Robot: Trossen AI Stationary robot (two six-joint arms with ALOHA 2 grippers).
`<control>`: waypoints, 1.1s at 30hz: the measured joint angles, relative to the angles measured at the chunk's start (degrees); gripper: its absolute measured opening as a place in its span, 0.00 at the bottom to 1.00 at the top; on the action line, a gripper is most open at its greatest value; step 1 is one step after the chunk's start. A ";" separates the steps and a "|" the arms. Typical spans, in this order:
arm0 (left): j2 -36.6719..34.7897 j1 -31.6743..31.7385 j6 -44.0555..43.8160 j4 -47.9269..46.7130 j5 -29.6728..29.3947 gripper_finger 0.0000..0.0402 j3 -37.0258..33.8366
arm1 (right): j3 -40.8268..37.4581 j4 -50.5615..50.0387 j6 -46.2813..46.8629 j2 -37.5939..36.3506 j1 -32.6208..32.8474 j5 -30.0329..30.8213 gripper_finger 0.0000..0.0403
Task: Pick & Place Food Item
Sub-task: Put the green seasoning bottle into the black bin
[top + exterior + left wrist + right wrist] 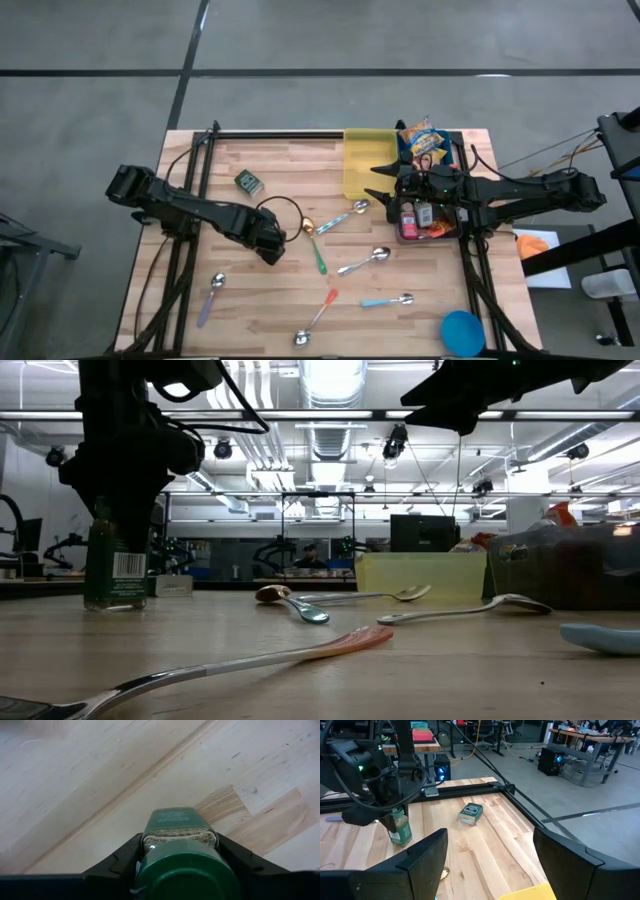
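Pale wooden table (270, 320), workshop behind. I log: left gripper (177, 851) clamped on upright green-capped glass spice jar (399, 827), standing on the wood; lift and placing remain. Right gripper (487, 855) wide, empty, above dark bin (440, 232).

Jar standing at the left of the tabletop, bin and tray sitting at the right

The jar (400, 830) is standing upright on the tabletop (290, 300) between the jaws of the left gripper (270, 243), with a small tin (249, 182) lying behind it toward the far edge; spoons (365, 262) are lying scattered across the middle and near side, a tray (365, 160) is sitting at the far right beside a bin (428, 222) under the right gripper (385, 185), and a bowl (462, 331) is resting at the near right corner
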 joint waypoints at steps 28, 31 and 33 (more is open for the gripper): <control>0.02 4.92 24.60 21.04 -6.38 0.46 11.76 | 0.00 0.02 0.00 0.00 -0.02 0.00 0.73; 0.28 5.69 27.03 23.67 -4.91 0.46 11.81 | 0.00 0.02 0.00 0.00 -0.01 0.00 0.73; 1.38 6.02 28.73 24.43 -3.70 0.46 12.45 | 0.01 0.01 0.00 0.00 -0.02 0.01 0.73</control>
